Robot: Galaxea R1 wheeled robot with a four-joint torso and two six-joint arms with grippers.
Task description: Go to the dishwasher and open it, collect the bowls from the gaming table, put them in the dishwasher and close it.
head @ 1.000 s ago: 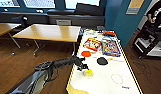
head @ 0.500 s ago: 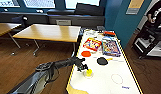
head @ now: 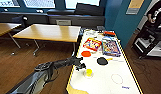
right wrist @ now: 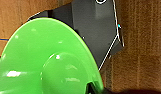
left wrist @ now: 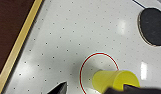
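Head view: left claw hovers near yellow cup on white counter, fingers apart. Right wrist view: green bowl close up; right claw's state can't be told.

I stood in what looked like an office break room: plain wooden tables on metal legs, dark wood flooring, teal walls and a row of windows. A yellow-rimmed gaming table (strewn with colourful game boxes) gave it a leisure-lounge feel.
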